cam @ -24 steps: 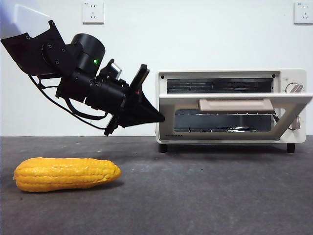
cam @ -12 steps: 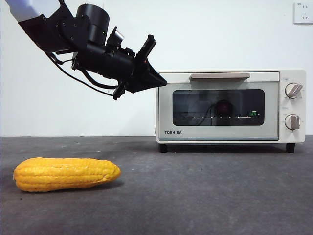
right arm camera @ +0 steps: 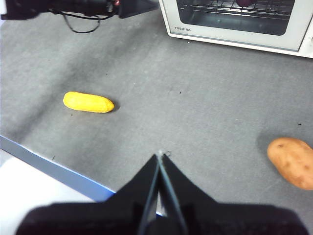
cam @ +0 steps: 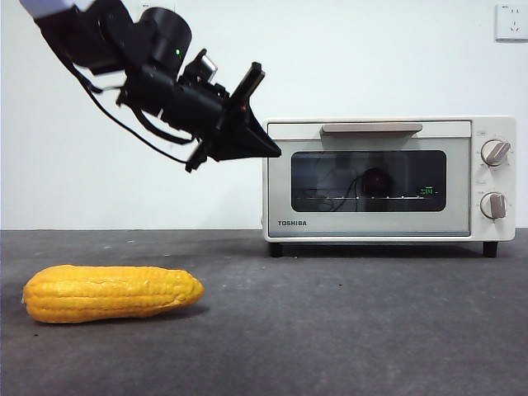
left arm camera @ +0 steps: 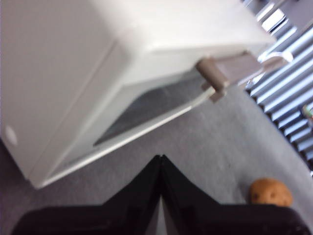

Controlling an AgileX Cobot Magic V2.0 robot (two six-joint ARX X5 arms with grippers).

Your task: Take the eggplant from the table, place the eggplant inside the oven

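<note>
Eggplant (cam: 378, 181): a dark rounded shape behind the oven's glass, sitting at the level of the wire rack; in my right wrist view only a purple bit of it (right arm camera: 244, 2) shows at the top edge, inside the oven.

Oven (cam: 388, 177): cream-white, door shut, beige bar handle (cam: 371, 128) along the top of the door, two knobs on its right side, standing on the table (cam: 330, 313).

Left arm pose: it comes in from the upper left of the front view, big and dark, sloping down toward the oven's upper left corner, held in the air above the table.

Left gripper (cam: 262, 147): my two black jaws are pressed together into one point, with nothing between them. The tip hangs just beside the oven's left edge, near the top of the door; I cannot tell whether it touches. My left wrist view looks down over the oven's top and door, the closed tip (left arm camera: 160, 159) below the door.

Right gripper (right arm camera: 160, 155): jaws closed tip to tip, empty, held high over the near part of the table, well apart from the oven.

Corn cob (cam: 111, 293): yellow, lying on its side on the table, left of the oven and well apart from it.

Potato (right arm camera: 292, 161): brown, lying on the table on the right.
</note>
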